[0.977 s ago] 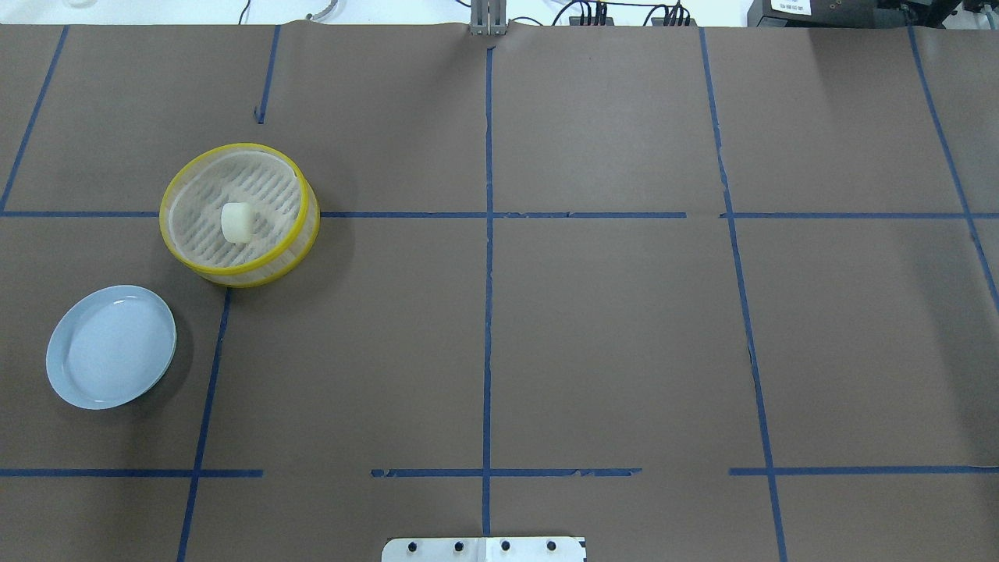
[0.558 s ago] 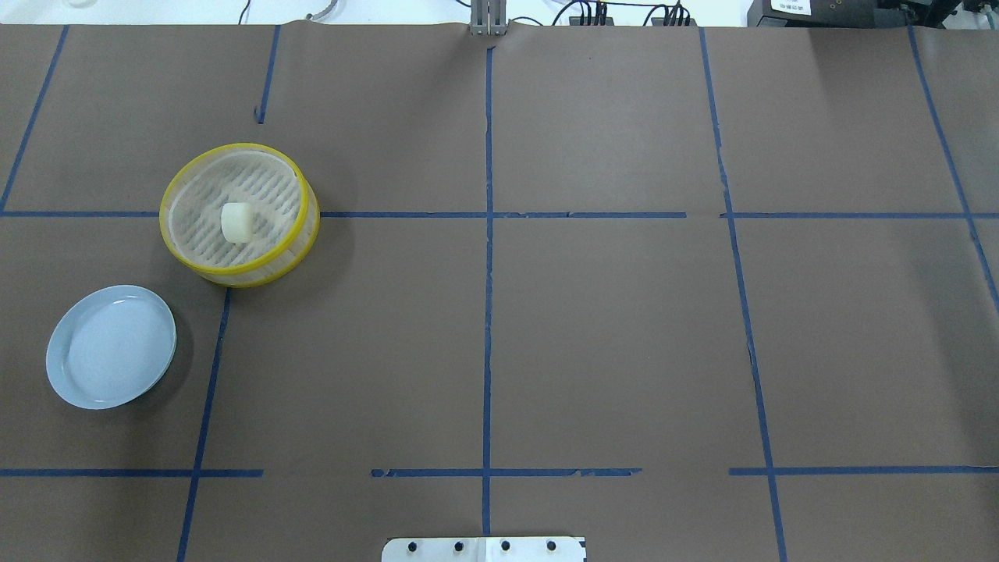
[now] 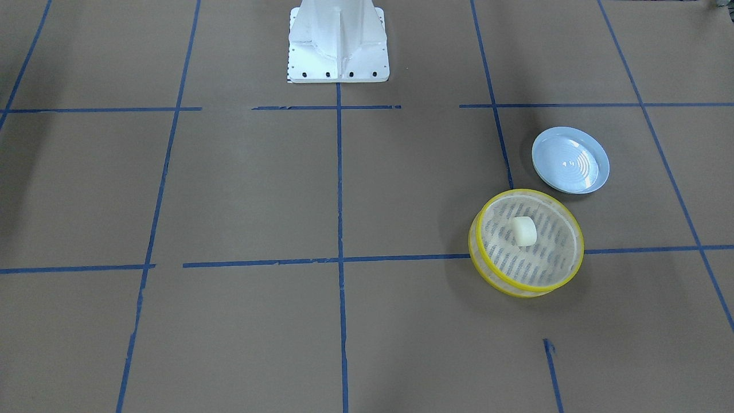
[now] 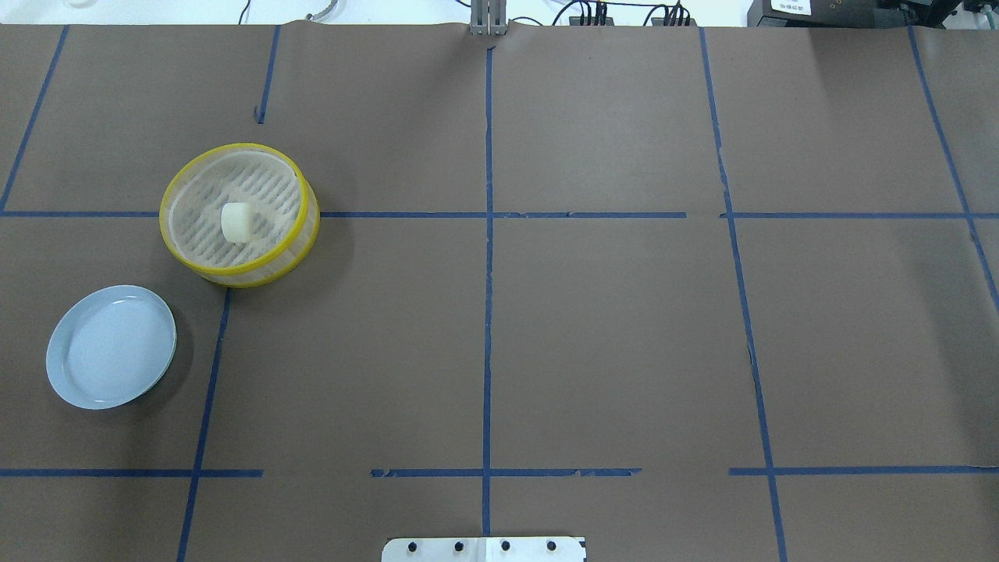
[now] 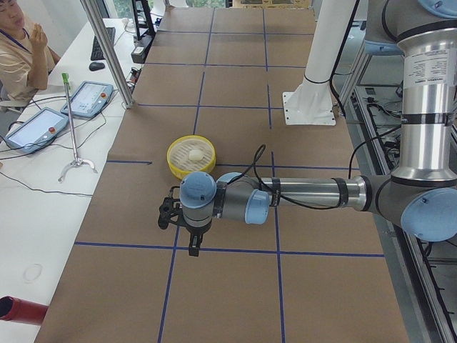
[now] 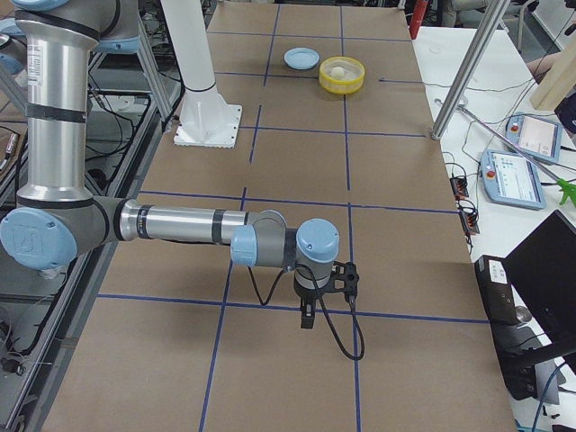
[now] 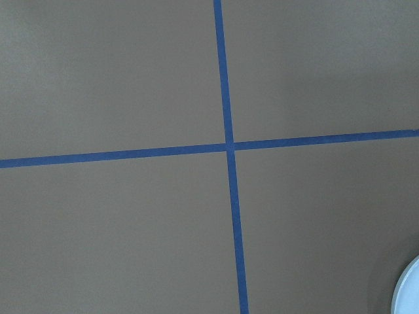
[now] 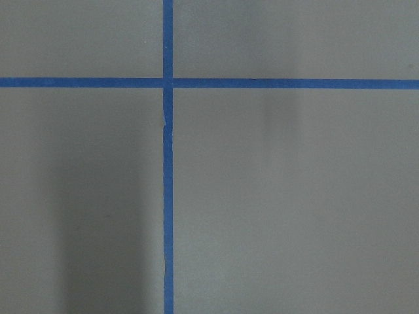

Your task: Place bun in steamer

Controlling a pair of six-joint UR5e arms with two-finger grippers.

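The small cream-white bun [image 4: 235,222] lies on the slatted floor of the yellow-rimmed steamer [image 4: 257,269], near its middle. Both also show in the front-facing view, the bun [image 3: 524,231] inside the steamer [image 3: 527,291], and in the side views [image 5: 189,171] [image 6: 342,85]. Neither gripper is in the overhead or front-facing view. My left gripper [image 5: 193,248] hangs over bare table, well clear of the steamer. My right gripper [image 6: 307,319] hangs over the table's far opposite end. I cannot tell whether either is open or shut. The right wrist view shows only brown paper and blue tape.
An empty pale blue plate [image 4: 111,346] sits next to the steamer, toward the robot; its edge shows in the left wrist view [image 7: 409,294]. The white robot base [image 3: 338,46] stands at the table's middle edge. An operator [image 5: 18,50] and tablets [image 5: 36,128] are beside the table.
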